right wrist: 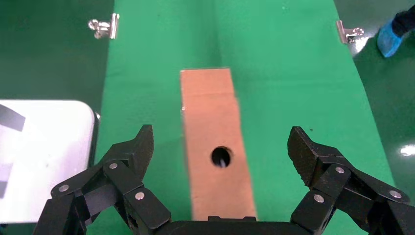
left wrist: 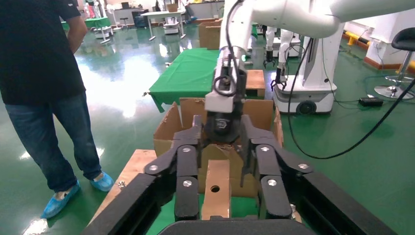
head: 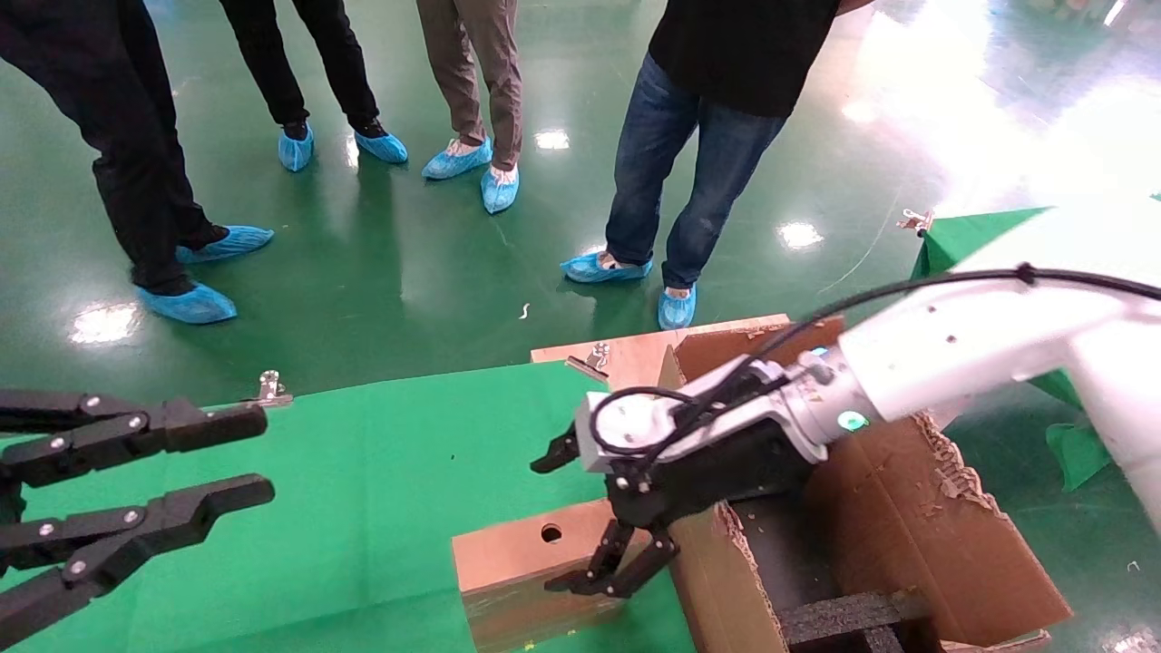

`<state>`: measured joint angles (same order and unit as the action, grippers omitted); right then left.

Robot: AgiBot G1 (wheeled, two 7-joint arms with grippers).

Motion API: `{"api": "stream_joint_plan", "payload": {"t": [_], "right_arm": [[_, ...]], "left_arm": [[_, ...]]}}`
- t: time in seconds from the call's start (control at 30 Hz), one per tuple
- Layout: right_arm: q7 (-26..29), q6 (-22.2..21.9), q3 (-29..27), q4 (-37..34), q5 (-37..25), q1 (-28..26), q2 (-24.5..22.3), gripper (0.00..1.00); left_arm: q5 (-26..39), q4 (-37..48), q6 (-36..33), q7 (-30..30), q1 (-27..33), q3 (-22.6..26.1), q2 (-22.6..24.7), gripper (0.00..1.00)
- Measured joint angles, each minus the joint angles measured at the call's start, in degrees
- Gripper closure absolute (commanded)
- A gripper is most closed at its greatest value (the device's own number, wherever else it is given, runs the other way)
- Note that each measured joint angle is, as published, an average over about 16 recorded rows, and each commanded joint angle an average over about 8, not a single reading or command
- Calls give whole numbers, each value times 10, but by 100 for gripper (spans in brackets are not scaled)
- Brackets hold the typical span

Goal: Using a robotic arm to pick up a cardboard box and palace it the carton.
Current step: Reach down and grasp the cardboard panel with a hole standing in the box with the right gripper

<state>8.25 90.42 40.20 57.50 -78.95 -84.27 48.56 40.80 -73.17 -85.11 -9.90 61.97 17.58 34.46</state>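
The small cardboard box (head: 521, 553) stands on edge on the green cloth, its narrow holed face up, right beside the carton's (head: 893, 535) left wall. My right gripper (head: 558, 521), on the white robotic arm (head: 961, 349), hangs open just above the box's holed face. In the right wrist view the open gripper (right wrist: 221, 143) straddles the box (right wrist: 208, 98) with clear gaps on both sides. My left gripper (head: 209, 462) is partly closed and empty at the table's left. In the left wrist view it (left wrist: 220, 132) faces the box (left wrist: 215, 191) and the carton (left wrist: 169, 129).
Green cloth (head: 363, 472) covers the table, held by metal clips (head: 270, 388). A wooden board (head: 635, 354) lies behind the carton. Black foam inserts (head: 843, 612) sit inside it. Several people in blue shoe covers (head: 676, 304) stand beyond the table. Another green table (head: 975, 236) is at the right.
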Motion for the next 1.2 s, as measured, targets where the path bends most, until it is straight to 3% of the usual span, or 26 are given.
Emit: {"api": "stream_joint_plan", "payload": {"t": [0.5, 0.53, 0.73, 0.8, 1.0, 1.07, 1.2], "right_arm": [[-61, 3, 135, -105, -68, -96, 88, 0], [-64, 3, 143, -110, -69, -100, 91, 0], [-79, 2, 179, -131, -70, -121, 106, 3], [-82, 2, 187, -136, -68, -125, 109, 21], [-87, 1, 199, -144, -63, -132, 112, 94], [-88, 1, 200, -145, -62, -132, 112, 100], [-88, 1, 200, -145, -61, -132, 112, 100]], "left_arm": [[0, 0, 0, 0, 0, 0, 0, 99], [0, 0, 0, 0, 0, 0, 0, 93], [0, 0, 0, 0, 0, 0, 0, 18], [0, 0, 0, 0, 0, 1, 0, 0], [0, 0, 0, 0, 0, 1, 0, 0], [0, 0, 0, 0, 0, 1, 0, 0], [0, 0, 0, 0, 0, 1, 0, 0]]}}
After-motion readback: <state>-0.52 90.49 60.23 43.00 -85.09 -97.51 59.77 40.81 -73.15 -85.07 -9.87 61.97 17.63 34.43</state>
